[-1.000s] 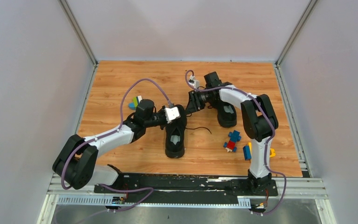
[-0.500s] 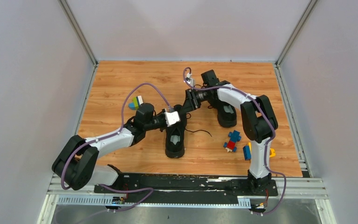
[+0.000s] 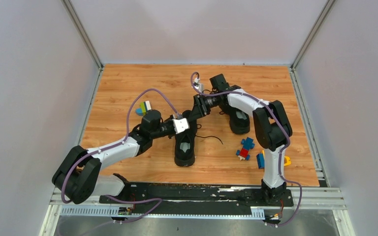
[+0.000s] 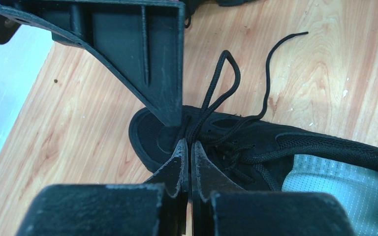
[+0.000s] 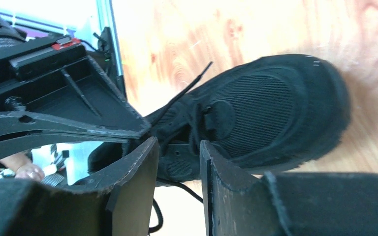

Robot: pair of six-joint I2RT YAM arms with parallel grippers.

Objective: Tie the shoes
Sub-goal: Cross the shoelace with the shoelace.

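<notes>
Two black sneakers lie on the wooden table. The nearer shoe (image 3: 184, 150) is in the middle, and the other shoe (image 3: 239, 122) is behind it to the right. My left gripper (image 3: 189, 118) is over the nearer shoe's toe end (image 4: 295, 142). Its jaws (image 4: 187, 146) are shut on the black lace, and a lace loop (image 4: 225, 73) stands out beyond them. A loose lace end (image 3: 211, 137) trails on the wood. My right gripper (image 3: 193, 113) is right beside the left one, with its fingers (image 5: 177, 146) open around nothing and the shoe (image 5: 270, 108) just past them.
A red-and-blue toy block (image 3: 246, 147), a blue block (image 3: 261, 160) and a yellow block (image 3: 287, 161) lie on the right. A blue-green-white block (image 3: 142, 107) lies on the left. Grey walls close in the table on three sides.
My right gripper has moved left and closed in on the left gripper over the nearer shoe's toe. My left gripper has barely moved. The shoes stay put.
</notes>
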